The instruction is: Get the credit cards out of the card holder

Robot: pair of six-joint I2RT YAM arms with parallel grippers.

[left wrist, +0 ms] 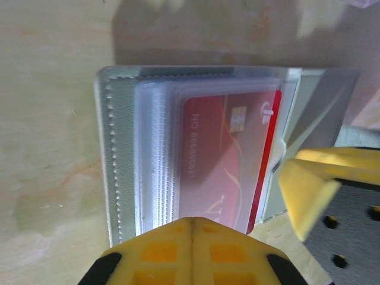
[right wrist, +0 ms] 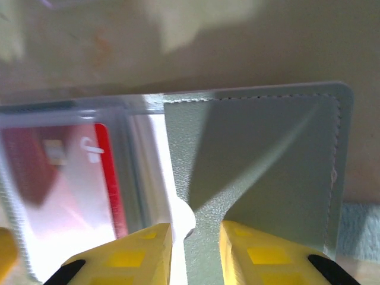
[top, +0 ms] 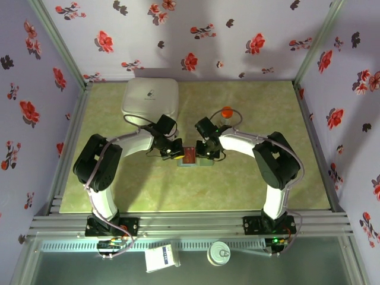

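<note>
At table centre, closed left gripper (left wrist: 192,228) pins the card holder (left wrist: 119,148); slightly parted right gripper (right wrist: 196,234) should pinch the credit card (left wrist: 219,154).

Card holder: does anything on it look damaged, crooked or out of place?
Nothing looks damaged or spilled. The card holder lies open and flat on the table, its stitching whole. One small thing: the red credit card sticks a little out of its clear sleeve toward the fold, so a bare red strip shows.
</note>
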